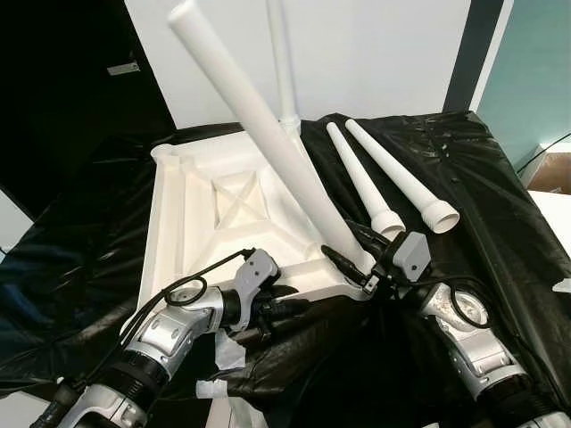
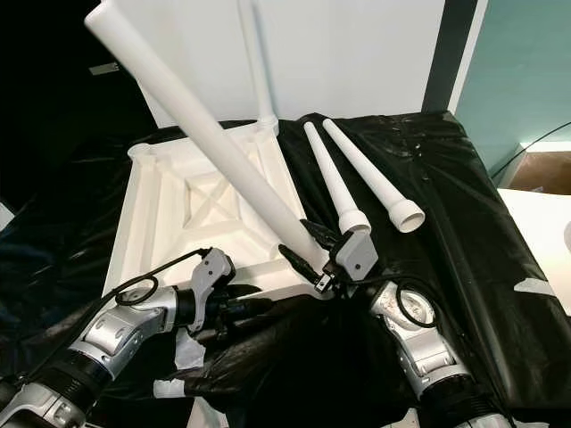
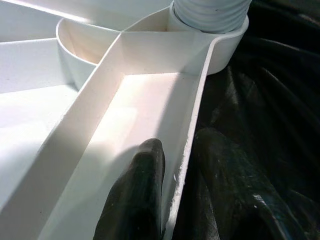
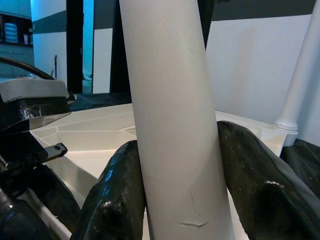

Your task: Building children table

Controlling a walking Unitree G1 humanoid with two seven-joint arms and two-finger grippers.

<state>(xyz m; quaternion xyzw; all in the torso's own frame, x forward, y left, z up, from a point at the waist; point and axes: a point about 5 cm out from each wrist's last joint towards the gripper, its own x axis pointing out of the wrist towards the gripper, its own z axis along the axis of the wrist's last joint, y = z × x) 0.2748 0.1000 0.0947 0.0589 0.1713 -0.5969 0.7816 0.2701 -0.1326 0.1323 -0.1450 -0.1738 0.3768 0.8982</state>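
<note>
A white tabletop [image 1: 183, 223] lies upside down on black sheeting, its ribbed underside up. One white leg [image 1: 284, 62] stands upright in the far corner socket. A second long white leg [image 1: 268, 134] leans up and to the left out of the near right corner socket [image 3: 210, 30]. My right gripper [image 1: 352, 250] is shut on that leaning leg [image 4: 175, 115] close to its base. My left gripper [image 1: 285, 308] is open around the tabletop's near rim [image 3: 187, 150], one finger [image 3: 137, 195] inside the rim and one outside. Two loose legs [image 1: 393, 183] lie side by side to the right.
Black plastic sheeting [image 1: 500, 196] covers the whole work surface and is wrinkled around the tabletop. A white wall stands behind, a dark doorway [image 1: 62, 80] at the left, a teal wall at the right. White tape scraps [image 1: 219, 370] lie near the front edge.
</note>
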